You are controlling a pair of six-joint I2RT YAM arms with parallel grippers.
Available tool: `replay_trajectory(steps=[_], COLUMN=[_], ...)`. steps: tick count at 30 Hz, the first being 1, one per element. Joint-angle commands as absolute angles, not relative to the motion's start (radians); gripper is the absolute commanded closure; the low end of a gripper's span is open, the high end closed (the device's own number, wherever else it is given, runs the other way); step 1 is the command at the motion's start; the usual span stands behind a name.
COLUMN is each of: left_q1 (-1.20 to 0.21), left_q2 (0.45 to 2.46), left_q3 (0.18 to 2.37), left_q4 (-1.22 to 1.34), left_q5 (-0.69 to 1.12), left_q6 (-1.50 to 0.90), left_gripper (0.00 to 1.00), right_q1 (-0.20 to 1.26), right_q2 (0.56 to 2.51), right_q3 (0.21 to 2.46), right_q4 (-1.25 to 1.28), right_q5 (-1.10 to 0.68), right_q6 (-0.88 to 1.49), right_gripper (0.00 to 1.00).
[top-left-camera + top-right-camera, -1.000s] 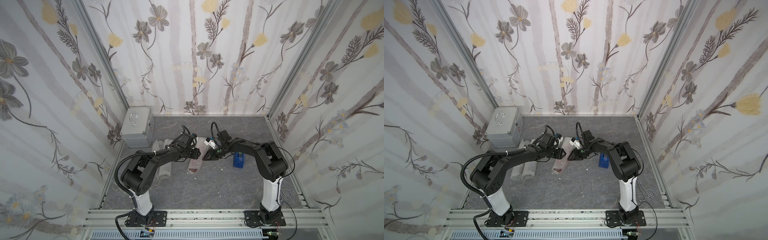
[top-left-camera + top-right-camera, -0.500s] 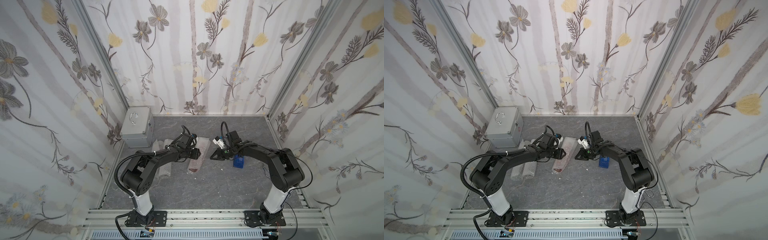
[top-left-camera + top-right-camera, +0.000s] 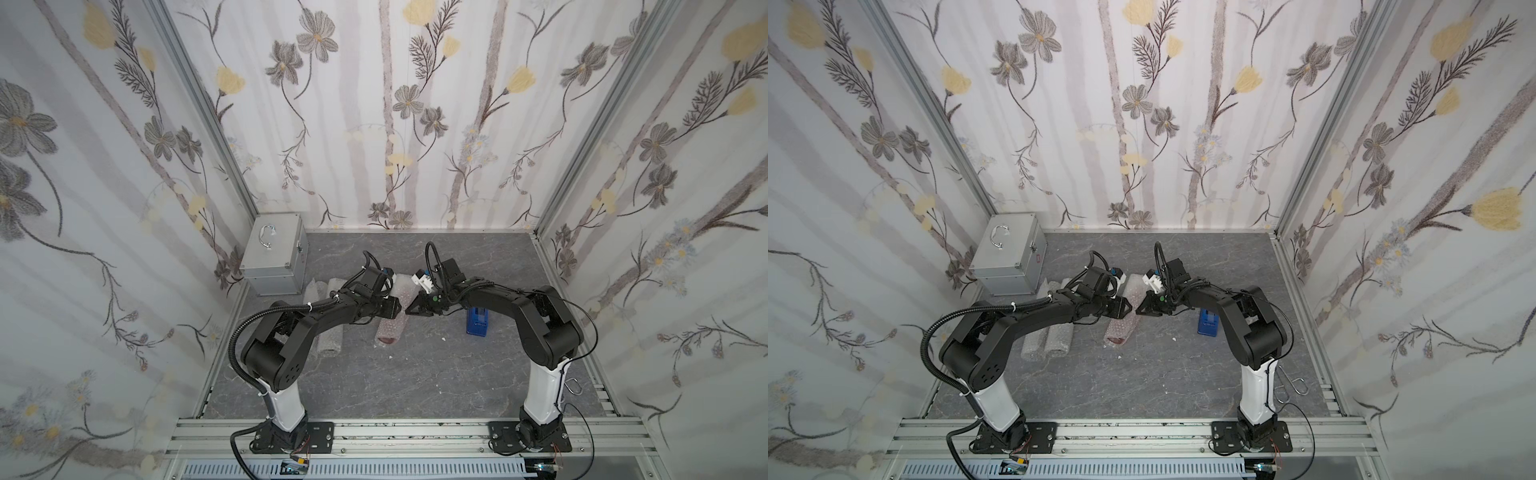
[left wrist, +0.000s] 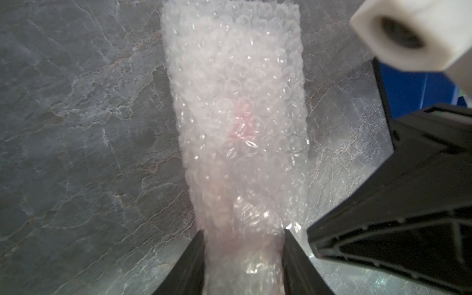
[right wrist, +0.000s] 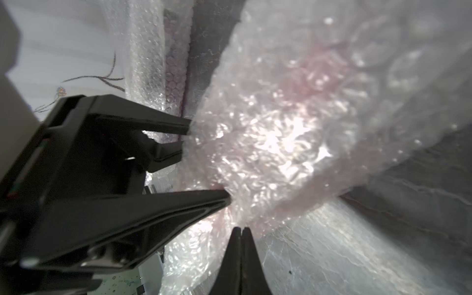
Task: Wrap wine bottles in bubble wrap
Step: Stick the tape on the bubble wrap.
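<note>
Silver case (image 3: 274, 257) far left, shut. Beside it, two wrapped rolls (image 3: 1046, 336) lie side by side on the grey tabletop (image 3: 415, 382). Centre: bubble wrap (image 4: 235, 102) rolled round the red-pink bottle (image 3: 1119, 338), lying flat. Left gripper (image 4: 244, 252) clamps this roll from both sides, fingers part-way apart on it. Right gripper (image 5: 240, 240) is fully closed, tips against the roll's edge; whether film is nipped between them, cannot tell. Blue tape dispenser (image 3: 477, 322) sits just right of it. Risks: no tape visible on the seam, so letting go may let the wrap spring open. A tug from the closed tips could skew the roll or slide the bottle out — the near end looks open.
</note>
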State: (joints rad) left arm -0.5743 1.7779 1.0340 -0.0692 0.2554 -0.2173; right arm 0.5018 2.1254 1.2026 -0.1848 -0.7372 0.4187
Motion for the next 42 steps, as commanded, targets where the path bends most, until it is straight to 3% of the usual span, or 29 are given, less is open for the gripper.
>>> replay_trajectory(steps=[1,14,25,42], left_q1=[-0.575,-0.577,-0.578,-0.583], left_q2=[1.774,1.779,1.779,1.780], left_q3=[1.027,1.029,1.028,1.025], left_q4=[-0.112,-0.112,-0.108,-0.105], left_q5=[0.232,0.235,0.233,0.231], left_q6=[-0.224,-0.233,-0.234,-0.236], left_gripper=[0.53,0.53,0.53,0.53], right_q1=[0.501,0.510,0.485,0.545], right_q2=[2.156,2.208,2.009,2.155], right_q3=[1.211,1.246,1.193,1.227], right_q4=[-0.126,-0.121,-0.251,-0.178], right_q5=[-0.728,-0.735,-0.657,-0.673], right_q6=[0.436,0.447,0.370,0.419], right_gripper=[1.00,1.00,1.00,1.00])
